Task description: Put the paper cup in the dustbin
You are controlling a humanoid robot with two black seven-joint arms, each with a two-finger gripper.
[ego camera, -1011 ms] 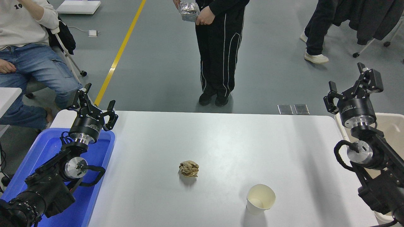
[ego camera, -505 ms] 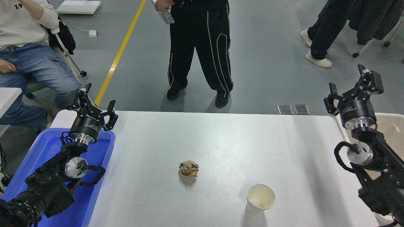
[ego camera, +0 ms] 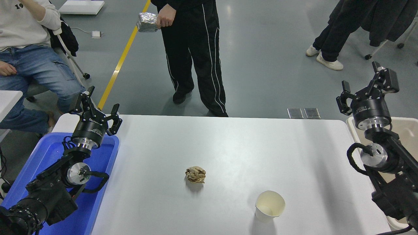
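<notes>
The paper cup [ego camera: 269, 206] stands upright on the white table [ego camera: 228, 147], near the table's near edge and right of centre, its open mouth showing a cream inside and a slightly bent rim. Nothing touches it. To its left and a little farther away lies a crumpled brown paper ball [ego camera: 195, 174], apart from the cup. The dustbin [ego camera: 406, 130] sits off the table's right edge, mostly hidden behind the right arm, with only its beige rim and part of its inside in view. The right gripper [ego camera: 367, 86] is raised above the far right corner of the table, over the dustbin's far end and well apart from the cup; its fingers are spread wide and it has hold of nothing. The left gripper [ego camera: 94, 109] is parked at the far left, above the far end of a blue plastic tray [ego camera: 98, 182] that lies along the table's left side; its fingers are also spread and empty. Beyond the table's far edge a person in black trousers with white stripes [ego camera: 196, 62] stands on the grey floor, holding a foil-wrapped object [ego camera: 147, 22] in one hand. A seated person in blue jeans [ego camera: 36, 70] is at the far left, and another person's legs [ego camera: 329, 42] show at the far right.
</notes>
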